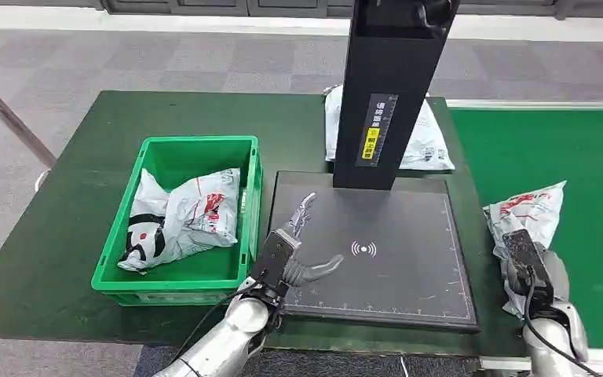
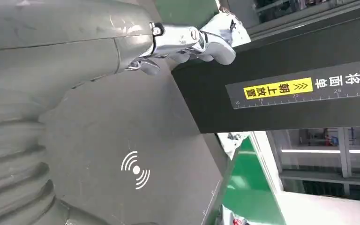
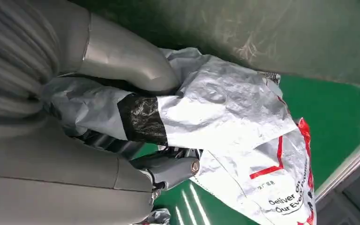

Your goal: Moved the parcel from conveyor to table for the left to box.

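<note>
Right hand (image 1: 528, 263) grips the parcel (image 1: 528, 212) — fingers partly hidden; left hand (image 1: 294, 253) spread, empty.

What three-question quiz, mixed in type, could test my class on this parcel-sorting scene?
1. True or false: the right robot hand grips a parcel.
2. The left robot hand hovers over: A) the green bin B) the black scanner pad C) the conveyor
3. Fill in: the green bin holds ___ parcels.

Key: 1 true; 2 B; 3 white.
</note>
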